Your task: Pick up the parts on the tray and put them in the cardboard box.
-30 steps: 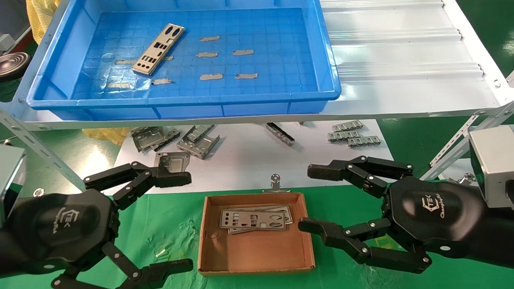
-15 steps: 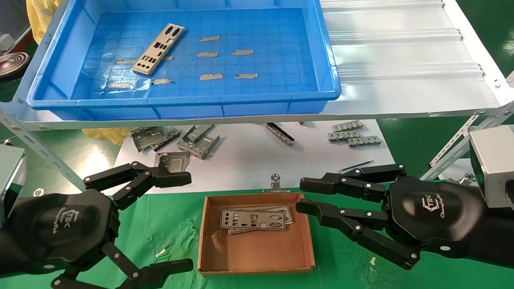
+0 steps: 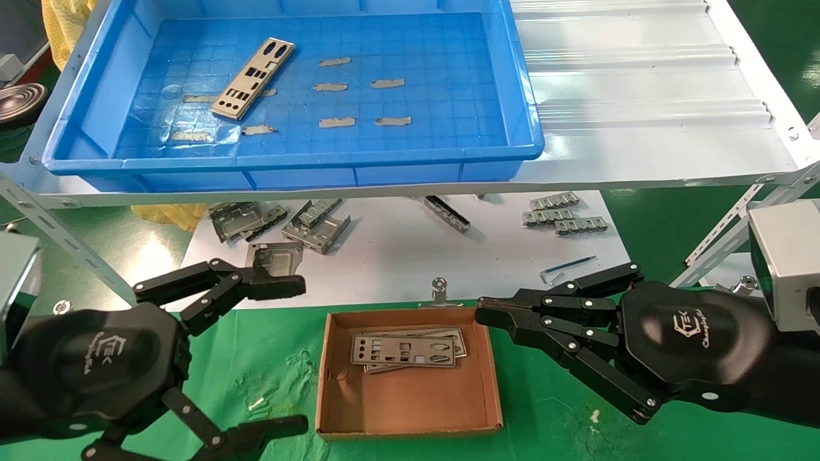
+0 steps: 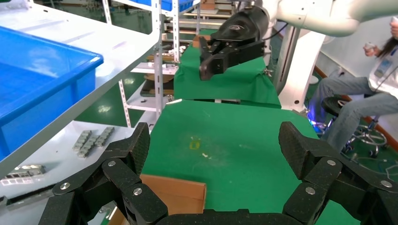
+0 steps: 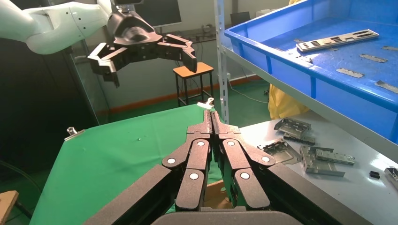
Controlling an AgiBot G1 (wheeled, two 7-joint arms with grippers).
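Up at 11 o'clock in the head view, one metal plate (image 3: 253, 78) lies alone on the floor of the blue tray (image 3: 525, 137), which sits on the white shelf (image 3: 640, 96). Its long side runs from 7 o'clock to 1 o'clock. Little grey tape strips (image 3: 362, 83) lie near it, toward 3 o'clock.

Down low in the middle, the cardboard box (image 3: 410, 410) rests on the green cloth (image 3: 269, 365). A small pile of plates (image 3: 407, 349) is already inside it.

Low at 8 o'clock hangs the left gripper (image 3: 285, 355), with its fingers spread wide and nothing between them. The last plate in the tray lies at about 12 o'clock from it, well apart and higher up.

At about 3 o'clock from the box is the right gripper (image 3: 496, 314). Its fingers are pressed together and they hold nothing. Its tip is just beside the box's far right corner. From there the plate lies at about 10 o'clock, farther off.

So the left arm looks like the nearer one for this plate. It would do best to grab across the plate's short side.

Some bulky grey brackets (image 3: 282, 224) lie under the shelf and are not part of the job.
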